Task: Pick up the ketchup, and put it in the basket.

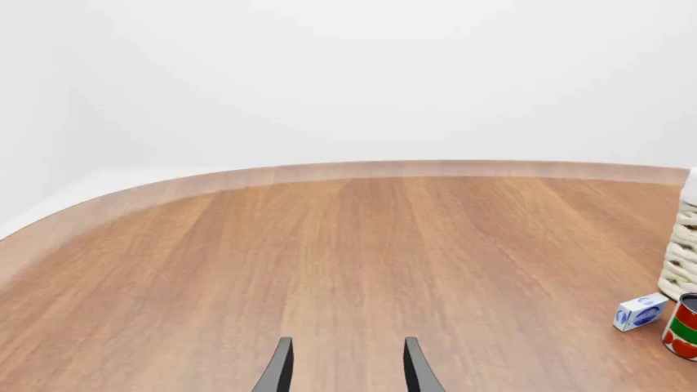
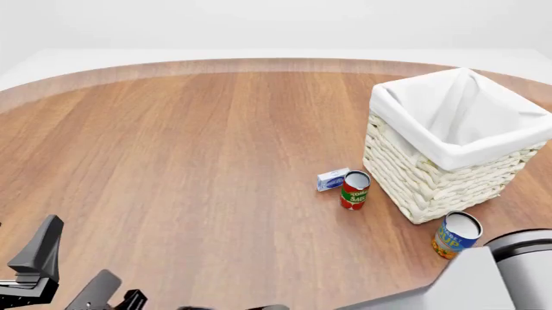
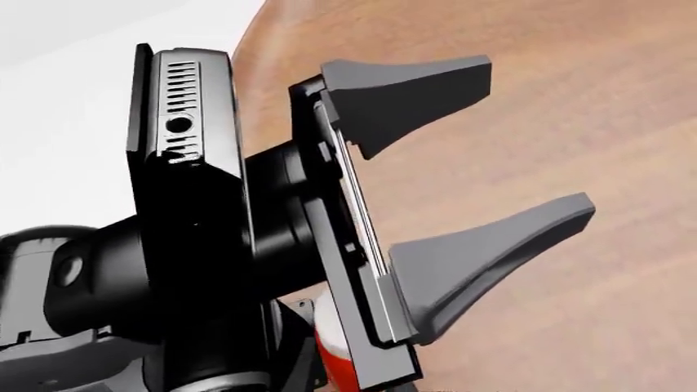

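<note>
At near table edge, left gripper (image 1: 343, 359) (image 2: 74, 258) (image 3: 523, 147) is spread wide, nothing between the fingers, touching nothing. Right gripper is mostly out of frame; only its fingertips and the right arm (image 2: 509, 271) show. Ketchup (image 3: 330, 359): just a red sliver behind the left gripper in the right wrist view, identity unsure, axis and heading can't be told. Basket (image 2: 414, 174) stands upright far right, with a red-green can (image 2: 355, 190), small blue box (image 2: 332, 179) and blue-yellow can (image 2: 456, 235) beside it. Wood table (image 2: 190, 161), white walls.

Two cans (tomato sauce can (image 2: 355, 190), blue-yellow can (image 2: 456, 234)) and small box (image 2: 332, 179) on table (image 2: 190, 161).
</note>
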### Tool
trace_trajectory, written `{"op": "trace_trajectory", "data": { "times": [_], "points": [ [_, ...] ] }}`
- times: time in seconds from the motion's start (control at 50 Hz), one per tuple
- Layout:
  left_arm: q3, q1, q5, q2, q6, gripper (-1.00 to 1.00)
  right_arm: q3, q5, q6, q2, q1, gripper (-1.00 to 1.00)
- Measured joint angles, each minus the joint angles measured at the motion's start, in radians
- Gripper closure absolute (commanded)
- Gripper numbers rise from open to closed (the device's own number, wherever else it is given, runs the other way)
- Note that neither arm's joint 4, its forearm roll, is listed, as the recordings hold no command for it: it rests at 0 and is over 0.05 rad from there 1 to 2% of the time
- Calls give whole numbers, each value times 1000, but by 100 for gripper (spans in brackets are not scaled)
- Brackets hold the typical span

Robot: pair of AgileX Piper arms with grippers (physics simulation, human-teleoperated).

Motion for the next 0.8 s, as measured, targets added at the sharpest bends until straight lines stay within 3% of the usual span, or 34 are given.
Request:
{"op": "trace_trajectory", "data": {
  "times": [0.8],
  "points": [
    [0,0,0,0,0,-100,66,-32,15,-67,-50,100]
  ]
}}
